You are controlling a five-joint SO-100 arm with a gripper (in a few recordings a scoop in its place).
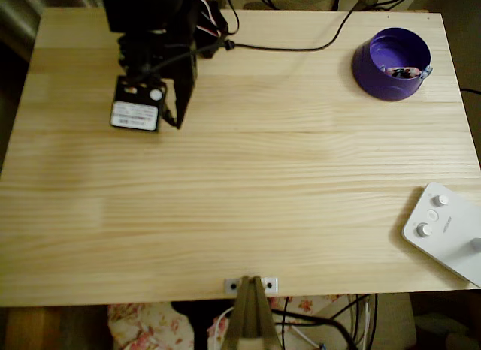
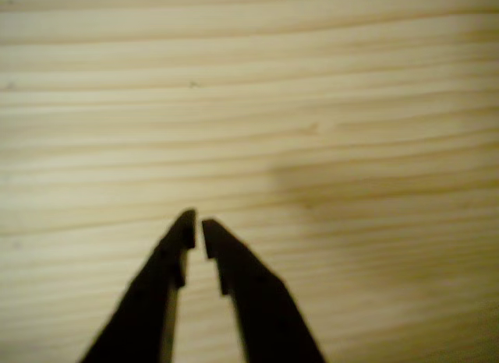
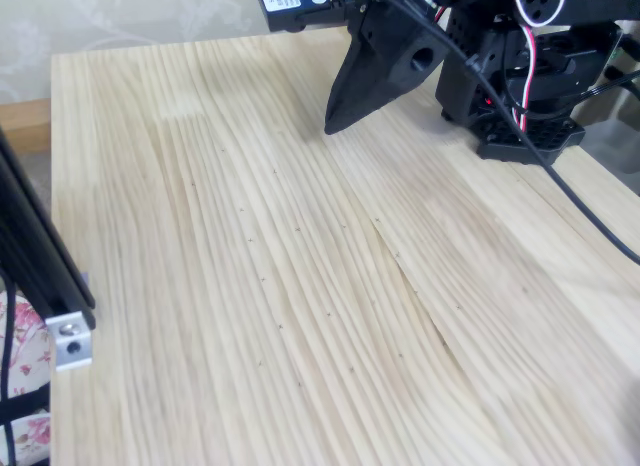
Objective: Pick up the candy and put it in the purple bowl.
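My gripper [image 2: 196, 223] empty, jaws nearly closed, over bare table [image 1: 240, 215] near its far-left corner in overhead view. Candy [image 1: 402, 71] inside purple bowl [image 1: 372, 68], far-right corner.

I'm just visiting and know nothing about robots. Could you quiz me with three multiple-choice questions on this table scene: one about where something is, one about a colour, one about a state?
1. Where is the candy?
A. on bare wood
B. inside the bowl
C. between the fingers

2. What colour is the bowl?
A. purple
B. green
C. white

3. How does the gripper stand?
A. wide open
B. clamped on candy
C. nearly shut, holding nothing

Answers: 1 B, the wrapper lies within the bowl's rim in the overhead view. 2 A, its walls are deep purple. 3 C, the wrist view shows a thin gap over bare table.
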